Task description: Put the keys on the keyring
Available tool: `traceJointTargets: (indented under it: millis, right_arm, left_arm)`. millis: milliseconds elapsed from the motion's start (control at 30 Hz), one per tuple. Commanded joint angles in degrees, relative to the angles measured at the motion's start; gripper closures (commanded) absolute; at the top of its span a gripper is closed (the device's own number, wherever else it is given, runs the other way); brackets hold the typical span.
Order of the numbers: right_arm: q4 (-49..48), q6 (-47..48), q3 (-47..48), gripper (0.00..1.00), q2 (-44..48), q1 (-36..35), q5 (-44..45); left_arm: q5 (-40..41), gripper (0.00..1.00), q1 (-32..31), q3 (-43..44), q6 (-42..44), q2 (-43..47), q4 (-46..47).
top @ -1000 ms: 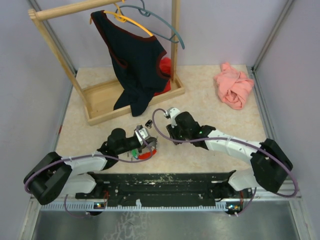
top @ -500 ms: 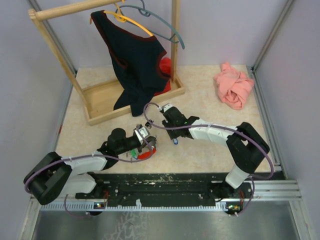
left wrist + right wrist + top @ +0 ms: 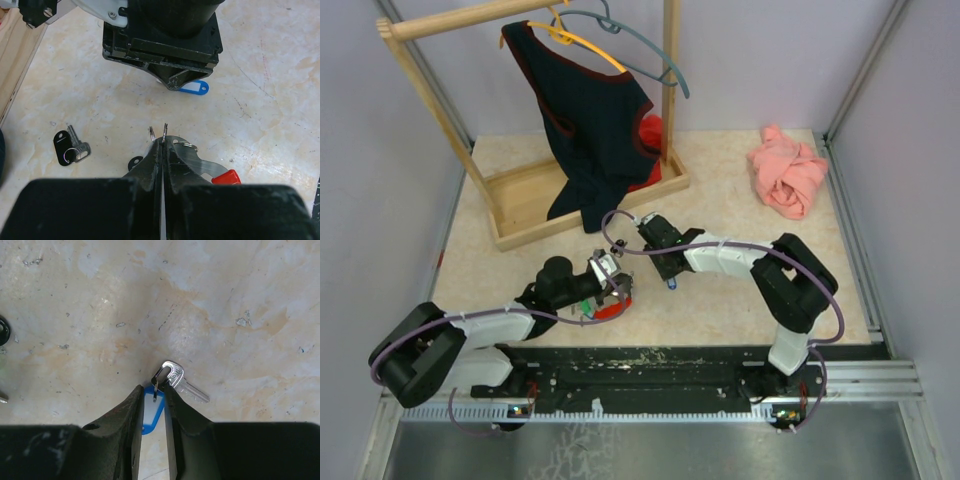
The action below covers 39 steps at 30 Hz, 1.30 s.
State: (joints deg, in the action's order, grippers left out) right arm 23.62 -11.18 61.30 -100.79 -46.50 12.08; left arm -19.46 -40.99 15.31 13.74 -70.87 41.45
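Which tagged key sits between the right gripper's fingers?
The blue-tagged key: its tag lies between the fingers of the right gripper. The black-tagged key lies apart; the red tag is at the left gripper.

No legible text, label or number anywhere

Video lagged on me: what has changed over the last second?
The right arm folded its elbow in toward the middle, and the right tool narrowed its jaws around the ring of the blue tag; a firm grip isn't clear. The left tool stayed shut on the keyring, in place.
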Motion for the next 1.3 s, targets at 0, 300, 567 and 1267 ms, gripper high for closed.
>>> traceJointTargets:
  millis: [0, 300, 567, 1267]
  right_arm:
    - [0.74, -0.12, 2.97, 0.78, -0.15, -0.79, 2.34]
    - [1.30, 0.09, 3.30, 0.89, -0.56, -1.05, 1.93]
    - [2.26, 0.49, 2.91, 0.88, 1.62, -1.05, 1.70]
    - [-0.80, 5.29, -0.23, 1.00, 2.99, -1.05, 1.00]
  left_arm:
    - [0.17, 0.99, 0.21, 1.73, -0.47, -0.42, 0.47]
    - [-0.01, 0.99, 0.21, 1.74, -0.46, -0.38, 0.23]
    - [-0.14, 0.99, 0.21, 1.82, -0.40, -0.29, 0.03]
    - [-1.60, 0.99, 0.21, 1.76, 0.17, 0.28, -0.32]
